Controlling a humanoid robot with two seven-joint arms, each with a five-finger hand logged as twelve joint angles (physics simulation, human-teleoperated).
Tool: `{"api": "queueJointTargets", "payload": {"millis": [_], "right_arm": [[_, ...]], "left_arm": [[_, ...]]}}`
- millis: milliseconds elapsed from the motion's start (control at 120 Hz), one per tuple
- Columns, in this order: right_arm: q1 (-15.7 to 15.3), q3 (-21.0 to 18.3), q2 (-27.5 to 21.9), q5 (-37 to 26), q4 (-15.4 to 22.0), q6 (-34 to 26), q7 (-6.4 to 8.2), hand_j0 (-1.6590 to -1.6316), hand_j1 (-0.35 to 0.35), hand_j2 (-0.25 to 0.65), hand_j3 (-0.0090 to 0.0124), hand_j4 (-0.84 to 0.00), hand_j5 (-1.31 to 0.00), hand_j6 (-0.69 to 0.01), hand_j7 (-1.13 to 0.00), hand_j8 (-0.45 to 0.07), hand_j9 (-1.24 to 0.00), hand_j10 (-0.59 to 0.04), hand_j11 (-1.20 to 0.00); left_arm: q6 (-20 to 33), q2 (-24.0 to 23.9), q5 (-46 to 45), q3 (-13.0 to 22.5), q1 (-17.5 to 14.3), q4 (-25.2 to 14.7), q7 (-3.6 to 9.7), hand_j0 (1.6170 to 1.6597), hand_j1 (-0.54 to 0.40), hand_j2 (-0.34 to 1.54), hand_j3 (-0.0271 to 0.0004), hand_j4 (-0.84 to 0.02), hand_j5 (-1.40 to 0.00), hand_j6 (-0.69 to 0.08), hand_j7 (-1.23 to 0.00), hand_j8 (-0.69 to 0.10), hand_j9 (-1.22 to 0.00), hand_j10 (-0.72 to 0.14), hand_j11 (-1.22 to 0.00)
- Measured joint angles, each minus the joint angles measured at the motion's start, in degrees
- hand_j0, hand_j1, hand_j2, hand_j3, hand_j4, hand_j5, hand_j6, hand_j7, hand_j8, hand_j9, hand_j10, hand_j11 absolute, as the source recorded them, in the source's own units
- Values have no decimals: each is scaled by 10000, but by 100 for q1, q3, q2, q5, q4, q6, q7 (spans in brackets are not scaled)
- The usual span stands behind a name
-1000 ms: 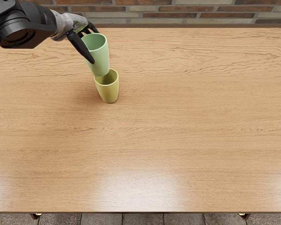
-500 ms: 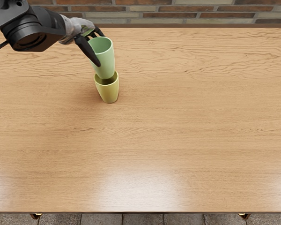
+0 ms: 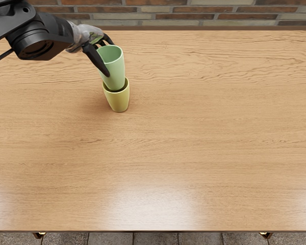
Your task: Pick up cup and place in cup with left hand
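Note:
My left hand [image 3: 105,57] comes in at the upper left, its fingers closed around the green cup [image 3: 115,74]. That cup is roughly upright, and its bottom end reaches inside the rim of the yellow cup [image 3: 119,101], which stands upright on the table. The green cup's base is hidden by the yellow cup's front wall, so whether it touches the inside cannot be seen. My right hand does not show.
The wooden table [image 3: 194,132] spans the picture, with its front edge near the bottom. A brick wall [image 3: 194,16] runs behind the table's back edge.
My left hand and the green cup have moved right, then down, and the cup's lower end has sunk into the yellow cup's mouth. The yellow cup has stayed in place.

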Motion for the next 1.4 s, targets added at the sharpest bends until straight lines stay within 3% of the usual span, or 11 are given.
{"api": "queueJointTargets", "payload": {"millis": [67, 308, 750, 983, 1083, 1167, 1250, 1400], "right_arm": [[4, 3, 0, 1, 1, 0, -1, -16581, -3490, -1, 0, -2, 0, -2, 0, -1, 0, 0, 0], [10, 5, 0, 7, 2, 0, -5, -16581, -3490, -1, 0, -1, 0, -2, 0, -1, 0, -1, 0], [18, 6, 0, 8, 6, 0, -8, -16581, -3490, -1, 0, -1, 0, -2, 0, -1, 0, -1, 0], [19, 6, 0, 8, 7, 0, -8, -16581, -3490, -1, 0, -1, 0, -1, 0, -1, 0, -1, 0], [18, 6, 0, 8, 10, 0, -8, -16581, -3490, -1, 0, -1, 0, -1, 0, -1, 0, -1, 0], [18, 6, 0, 8, 18, 0, -8, -16581, -3490, -1, 0, -1, 0, -1, 0, -1, 0, -1, 0], [18, 6, 0, 9, 20, 0, -8, -16581, -3490, -1, 0, -1, 0, -1, 0, -1, 0, 0, 0], [19, 10, 0, 13, 30, 1, -8, -16581, -3490, -1, 0, -1, 0, -1, 0, -1, 0, 0, 0]], "left_arm": [[19, -11, 3, -2, -4, 3, 0, 16506, -2241, 936, 0, -1812, -7502, -1401, -7116, -1848, -7093, -4571, -7294], [89, -20, 35, -18, -15, 27, 3, 16558, -742, 716, 0, -2636, -4988, -2505, -4872, -2649, -4863, -3475, -4924], [86, 100, -136, -124, 24, -34, 3, 16578, 96, 583, 0, -2753, -3739, -2743, -3724, -2759, -3722, -2847, -3729], [48, 1039, -879, -504, 190, -857, 3, 16580, 494, 514, 0, -2493, -3275, -2493, -3269, -2497, -3268, -2521, -3270], [-21, 1646, -1230, -801, 583, -1407, 3, 16580, 570, 498, 0, -2438, -3185, -2440, -3181, -2442, -3180, -2455, -3181], [-439, 1942, -1823, -1109, 826, -1698, 3, 16580, 610, 490, 0, -2409, -3137, -2410, -3135, -2412, -3134, -2419, -3134], [-987, 2391, -2306, -1633, 1687, -2010, 3, 16580, 652, 480, 0, -2373, -3088, -2374, -3086, -2375, -3085, -2380, -3085], [-1841, 2821, -2989, -2221, 2102, -2489, 3, 16580, 729, 464, 0, -2306, -2999, -2306, -2998, -2306, -2998, -2309, -2998]]}}
